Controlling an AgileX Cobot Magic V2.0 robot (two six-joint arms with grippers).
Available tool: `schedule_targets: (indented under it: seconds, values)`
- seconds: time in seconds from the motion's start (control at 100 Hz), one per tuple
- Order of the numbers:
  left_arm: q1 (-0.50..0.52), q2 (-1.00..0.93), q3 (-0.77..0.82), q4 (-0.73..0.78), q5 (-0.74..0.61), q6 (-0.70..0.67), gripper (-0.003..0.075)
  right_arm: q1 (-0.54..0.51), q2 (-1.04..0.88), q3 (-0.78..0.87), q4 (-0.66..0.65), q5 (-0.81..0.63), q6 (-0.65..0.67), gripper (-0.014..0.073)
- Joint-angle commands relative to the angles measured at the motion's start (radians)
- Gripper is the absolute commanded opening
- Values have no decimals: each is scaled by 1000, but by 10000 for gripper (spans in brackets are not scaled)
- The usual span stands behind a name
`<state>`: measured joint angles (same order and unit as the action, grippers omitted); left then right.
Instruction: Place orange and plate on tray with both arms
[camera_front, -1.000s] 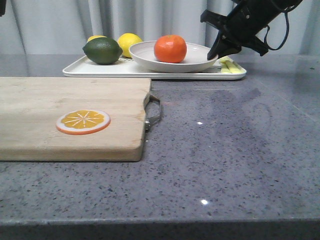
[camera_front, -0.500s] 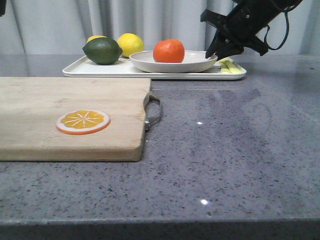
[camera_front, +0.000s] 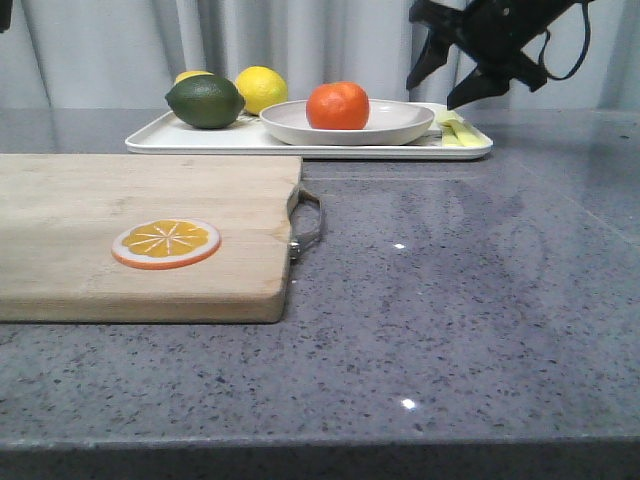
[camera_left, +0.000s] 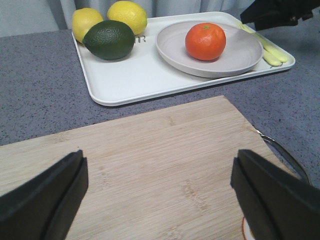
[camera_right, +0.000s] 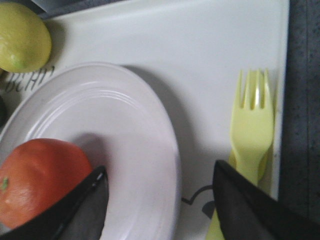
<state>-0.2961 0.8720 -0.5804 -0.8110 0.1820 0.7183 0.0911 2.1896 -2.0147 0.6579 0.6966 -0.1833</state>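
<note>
The orange (camera_front: 338, 105) sits in the off-white plate (camera_front: 400, 125), which lies flat on the white tray (camera_front: 200, 140) at the back of the table. My right gripper (camera_front: 440, 88) is open and empty, just above the plate's right rim and apart from it. In the right wrist view its jaws (camera_right: 160, 173) stand either side of the plate's rim (camera_right: 125, 140), with the orange (camera_right: 40, 180) beside one finger. My left gripper (camera_left: 159, 175) is open and empty over the wooden cutting board (camera_left: 165, 150). It faces the tray (camera_left: 125, 75), plate (camera_left: 240, 52) and orange (camera_left: 205, 41).
A dark green lime (camera_front: 205, 101) and two lemons (camera_front: 260, 85) lie on the tray's left part. A pale yellow fork (camera_right: 252, 125) lies on its right edge. An orange slice disc (camera_front: 166, 243) lies on the cutting board (camera_front: 100, 200), whose metal handle (camera_front: 308, 225) points right.
The plate with the orange went from tilted to flat on the tray. My right gripper let go of the plate's rim, opened and rose a little.
</note>
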Motion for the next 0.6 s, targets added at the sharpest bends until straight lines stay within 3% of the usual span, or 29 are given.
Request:
schedule_targets:
  seconds: [0.0,0.25,0.59]
  values:
    - [0,-3,-28,-19,-53,-9,566,-23,-116,-34,24,-15,-41,492]
    - [0,-3,-28,-19,-53,-9,566,-36,-225,-32,-18,136,-210,484]
    - [0,-11,-28,-19,-53,-9,566,-36,-415,-27,-137,221,-223,484]
